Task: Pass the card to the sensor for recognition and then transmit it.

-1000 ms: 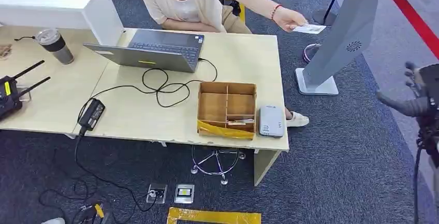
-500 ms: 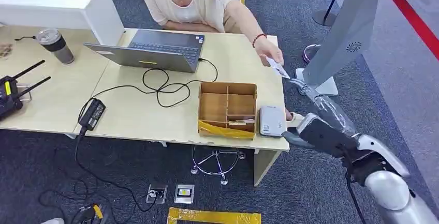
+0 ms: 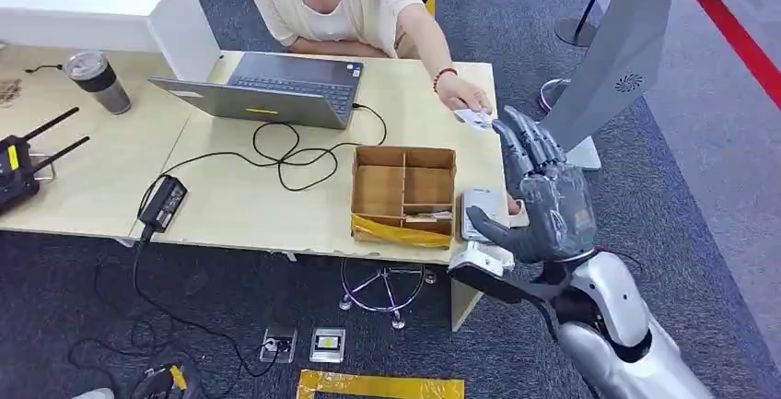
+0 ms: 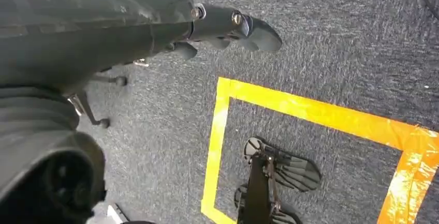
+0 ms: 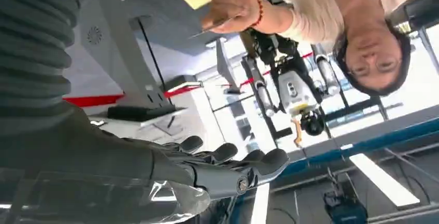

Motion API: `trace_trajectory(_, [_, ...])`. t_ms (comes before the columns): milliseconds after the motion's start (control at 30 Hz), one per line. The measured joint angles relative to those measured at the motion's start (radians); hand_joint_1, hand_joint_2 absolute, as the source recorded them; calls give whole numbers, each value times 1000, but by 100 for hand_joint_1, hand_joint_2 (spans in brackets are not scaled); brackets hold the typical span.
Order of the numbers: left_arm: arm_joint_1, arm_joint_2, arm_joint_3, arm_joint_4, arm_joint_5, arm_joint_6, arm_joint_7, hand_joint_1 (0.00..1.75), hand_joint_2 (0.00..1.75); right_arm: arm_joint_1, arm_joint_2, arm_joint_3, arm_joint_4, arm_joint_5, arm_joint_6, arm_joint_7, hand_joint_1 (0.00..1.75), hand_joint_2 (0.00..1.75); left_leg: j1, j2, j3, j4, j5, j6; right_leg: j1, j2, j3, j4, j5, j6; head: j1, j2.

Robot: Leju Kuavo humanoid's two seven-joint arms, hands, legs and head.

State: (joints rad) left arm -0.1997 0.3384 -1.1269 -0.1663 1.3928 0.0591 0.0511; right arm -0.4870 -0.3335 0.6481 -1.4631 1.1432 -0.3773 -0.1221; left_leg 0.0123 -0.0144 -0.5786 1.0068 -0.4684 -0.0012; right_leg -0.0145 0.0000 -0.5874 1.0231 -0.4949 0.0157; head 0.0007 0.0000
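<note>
Card (image 3: 475, 120) pinched in a person's hand (image 3: 463, 97), held out over the far right corner of the table (image 3: 276, 201), just past the fingertips of the right robot hand (image 3: 542, 194). Not touching those fingers as far as can be told; gap very small in the head view. Seen from the right wrist too, card edge-on (image 5: 209, 27) in the same person's hand (image 5: 230, 10), well apart from the robot fingers (image 5: 243, 175) there.

Right robot hand raised off the table's right end, palm facing away, fingers stretched out and spread, holding nothing. Silver arm coming up from the lower right.

Left robot hand (image 4: 228, 27) hanging over dark carpet, fingers loosely extended with nothing in them, above a square of yellow tape (image 4: 310, 113) on the floor.

White card reader (image 3: 481, 213) lying flat at the table's near right edge, partly hidden behind the right robot hand. Just left of it, touching or nearly so, a brown divided box (image 3: 403, 194) with yellow tape on its front. Farther left, an open laptop (image 3: 276, 90), a loop of black cable (image 3: 285, 155), a power brick (image 3: 162, 203), a steel cup (image 3: 98, 81). Right of the table, a grey slanted kiosk stand (image 3: 612, 58) on the carpet.
</note>
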Motion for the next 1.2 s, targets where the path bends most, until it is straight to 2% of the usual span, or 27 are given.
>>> trace_trajectory(233, [0, -2, 0, 0, -11, -1, 0, 0, 0, -98, 113, 42, 246, 61, -66, -2, 0, 175, 0, 0, 0, 0, 0, 0, 0, 0, 0, 0, 0, 0, 0, 0])
trace_trajectory(433, [0, -2, 0, 0, -18, -16, 0, 0, 0, -201, 220, 64, 424, 79, 19, 10, 0, 175, 1, 0, 0, 0, 0, -1, 1, 0, 0, 1, 0, 0, 0, 0])
trace_trajectory(700, [0, -1, -11, 0, -37, -30, -14, 0, 0, -278, 315, 71, 569, 68, 94, 16, 0, 175, 1, 0, 0, 0, 0, -1, 1, 1, -1, 1, 0, 0, 0, 0])
trace_trajectory(933, [1, 2, -33, 2, -53, -41, -35, 0, 0, -350, 359, 52, 672, 60, 118, 33, 0, 175, 1, 0, 0, 0, 0, -1, 1, 0, -1, 1, 0, 0, 0, 0])
trace_trajectory(1200, [1, 9, -57, 6, -60, -53, -40, 0, 0, -416, 382, 31, 779, 113, 81, 83, 0, 175, 1, 0, 0, 0, 0, -1, 1, 1, -1, 1, 0, 0, 0, 0])
